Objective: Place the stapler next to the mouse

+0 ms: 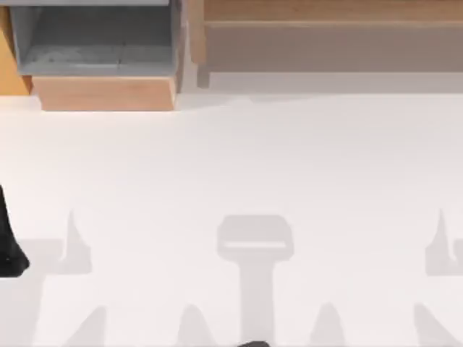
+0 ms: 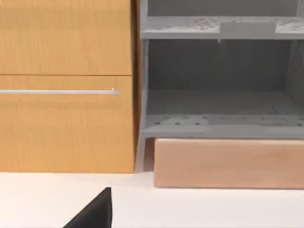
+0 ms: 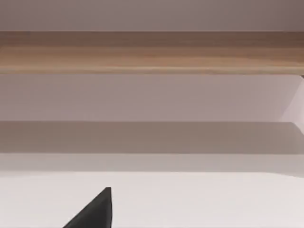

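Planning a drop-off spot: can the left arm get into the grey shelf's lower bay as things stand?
Probably yes: the left arm sits at the table's left edge, the shelf's bay faces it open, with bare table between. It must clear the wood block below the opening.

White table, grey speckled shelf unit on a tan base, orange wood-grain cabinet
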Robot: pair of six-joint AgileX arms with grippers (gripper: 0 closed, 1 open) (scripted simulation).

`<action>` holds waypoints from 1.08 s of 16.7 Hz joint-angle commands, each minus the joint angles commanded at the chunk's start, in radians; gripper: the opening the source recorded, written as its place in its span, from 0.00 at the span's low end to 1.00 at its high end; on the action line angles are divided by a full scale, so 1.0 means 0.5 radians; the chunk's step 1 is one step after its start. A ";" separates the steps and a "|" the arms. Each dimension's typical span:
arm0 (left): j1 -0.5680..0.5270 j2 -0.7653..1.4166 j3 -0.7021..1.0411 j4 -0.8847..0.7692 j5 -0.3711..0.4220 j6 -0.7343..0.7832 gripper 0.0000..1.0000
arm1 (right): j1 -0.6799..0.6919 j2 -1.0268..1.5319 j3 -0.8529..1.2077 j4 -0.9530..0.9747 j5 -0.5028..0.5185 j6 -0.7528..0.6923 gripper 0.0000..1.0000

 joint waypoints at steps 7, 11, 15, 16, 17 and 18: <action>0.132 0.315 0.286 -0.203 0.007 0.011 1.00 | 0.000 0.000 0.000 0.000 0.000 0.000 1.00; 0.358 0.943 0.755 -0.549 0.008 0.042 1.00 | 0.000 0.000 0.000 0.000 0.000 0.000 1.00; 0.625 1.788 1.303 -0.963 -0.006 0.094 1.00 | 0.000 0.000 0.000 0.000 0.000 0.000 1.00; 0.692 2.010 1.441 -1.068 -0.012 0.107 1.00 | 0.000 0.000 0.000 0.000 0.000 0.000 1.00; 0.759 2.230 1.578 -1.172 -0.018 0.121 1.00 | 0.000 0.000 0.000 0.000 0.000 0.000 1.00; 0.824 2.444 1.712 -1.273 -0.023 0.133 1.00 | 0.000 0.000 0.000 0.000 0.000 0.000 1.00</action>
